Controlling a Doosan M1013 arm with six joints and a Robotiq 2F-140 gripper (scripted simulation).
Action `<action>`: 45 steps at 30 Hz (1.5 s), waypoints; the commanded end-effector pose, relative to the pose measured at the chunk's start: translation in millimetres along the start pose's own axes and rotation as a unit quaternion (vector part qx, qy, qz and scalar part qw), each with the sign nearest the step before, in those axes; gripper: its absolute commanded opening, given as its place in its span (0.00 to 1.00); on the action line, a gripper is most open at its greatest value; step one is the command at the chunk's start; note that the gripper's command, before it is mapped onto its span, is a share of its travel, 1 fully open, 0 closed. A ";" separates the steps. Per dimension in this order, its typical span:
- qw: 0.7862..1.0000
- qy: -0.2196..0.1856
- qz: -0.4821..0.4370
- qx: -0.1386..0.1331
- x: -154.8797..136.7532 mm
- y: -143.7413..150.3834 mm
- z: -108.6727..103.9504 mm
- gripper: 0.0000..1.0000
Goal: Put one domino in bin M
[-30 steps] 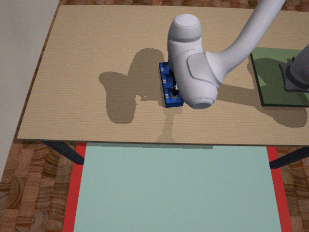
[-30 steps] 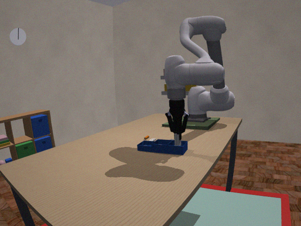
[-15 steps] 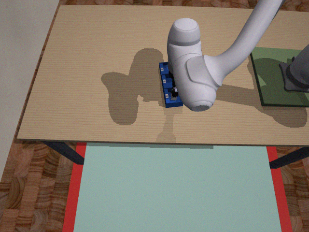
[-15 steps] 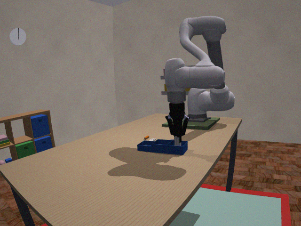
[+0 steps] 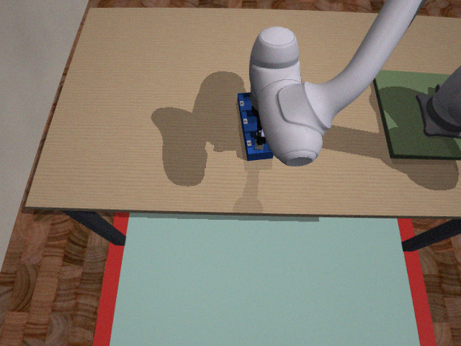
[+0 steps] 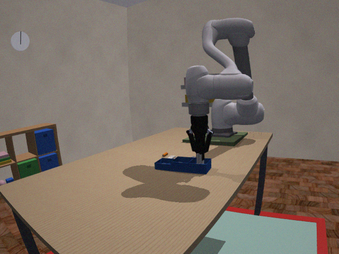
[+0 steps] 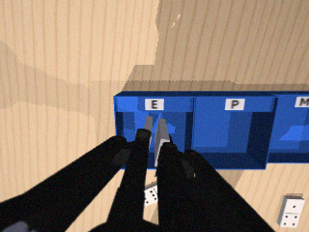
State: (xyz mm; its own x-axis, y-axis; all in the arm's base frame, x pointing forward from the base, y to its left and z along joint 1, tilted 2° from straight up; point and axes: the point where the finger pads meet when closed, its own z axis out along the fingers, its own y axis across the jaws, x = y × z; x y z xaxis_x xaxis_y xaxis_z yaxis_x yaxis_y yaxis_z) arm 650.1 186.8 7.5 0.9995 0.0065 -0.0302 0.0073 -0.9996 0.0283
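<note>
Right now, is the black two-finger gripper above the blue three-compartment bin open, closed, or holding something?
Black two-finger gripper: holding a domino, with its tips over the E compartment of the blue three-compartment bin.

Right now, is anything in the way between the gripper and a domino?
No. The gripper is already closed on a domino and has its tips down in compartment E.
</note>
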 end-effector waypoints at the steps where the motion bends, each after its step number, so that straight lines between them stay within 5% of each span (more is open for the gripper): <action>1: 1.000 0.000 0.000 0.000 0.0 0.0 -0.1 0.05; 20: 1.000 0.000 0.000 0.000 0.0 0.0 -0.1 0.05; 45: 1.000 0.000 0.000 0.000 0.0 0.0 -38.8 0.05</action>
State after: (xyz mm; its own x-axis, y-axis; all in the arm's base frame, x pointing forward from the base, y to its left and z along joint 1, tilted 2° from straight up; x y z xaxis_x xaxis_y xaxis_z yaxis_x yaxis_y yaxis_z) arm 651.1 187.7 40.8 0.9995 0.0065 -0.0301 0.0073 -0.9996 0.0283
